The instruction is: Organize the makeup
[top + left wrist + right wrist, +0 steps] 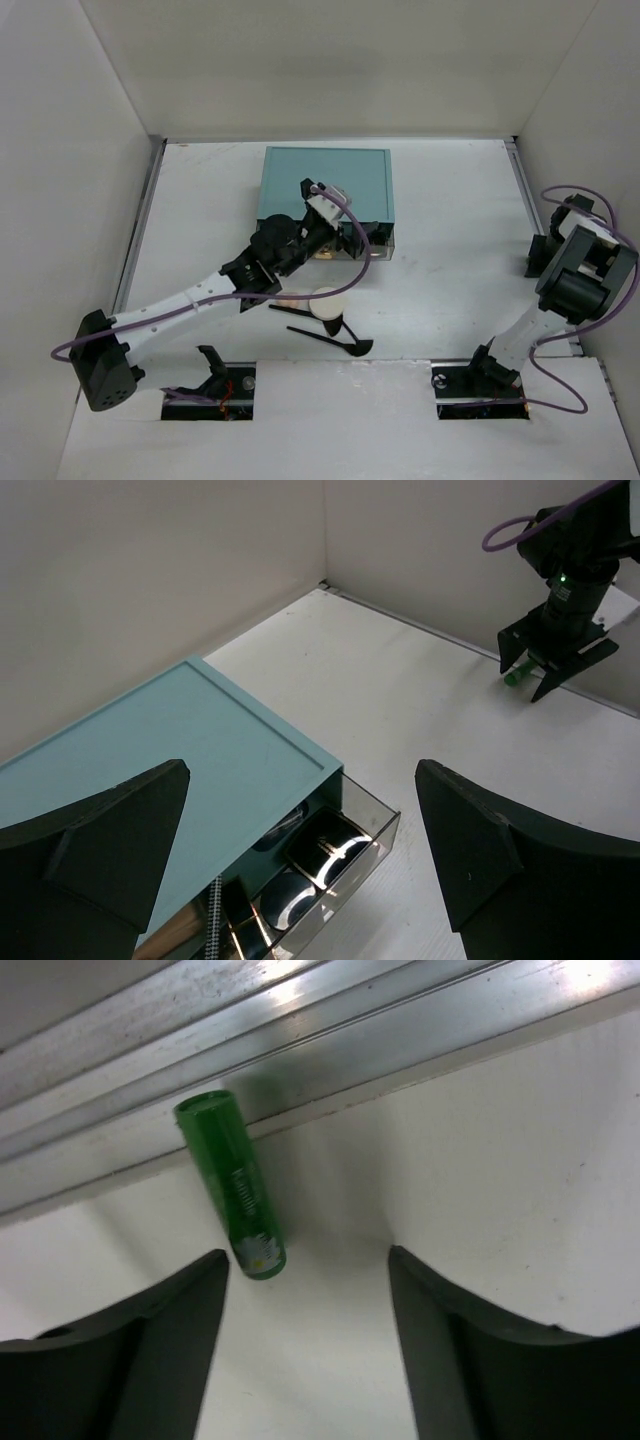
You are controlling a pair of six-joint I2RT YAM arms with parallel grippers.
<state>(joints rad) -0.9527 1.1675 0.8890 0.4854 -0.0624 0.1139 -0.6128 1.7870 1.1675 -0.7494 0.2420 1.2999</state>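
The teal drawer box (325,180) stands at the back middle, and its clear drawer (375,825) is pulled open. In the drawer lie a black square palette (325,848) and a black round jar (283,898). My left gripper (352,243) hovers open and empty over the drawer, seen in the left wrist view (302,770). A round cream puff (326,300), a peach sponge (293,296) and a black brush (335,338) lie on the table in front of the box. My right gripper (310,1360) is open just above a green tube (232,1185) at the right wall.
An aluminium rail (300,1030) runs along the table's right edge right behind the green tube. White walls enclose the table on three sides. My right gripper (555,665) and the green tube (513,677) also show in the left wrist view.
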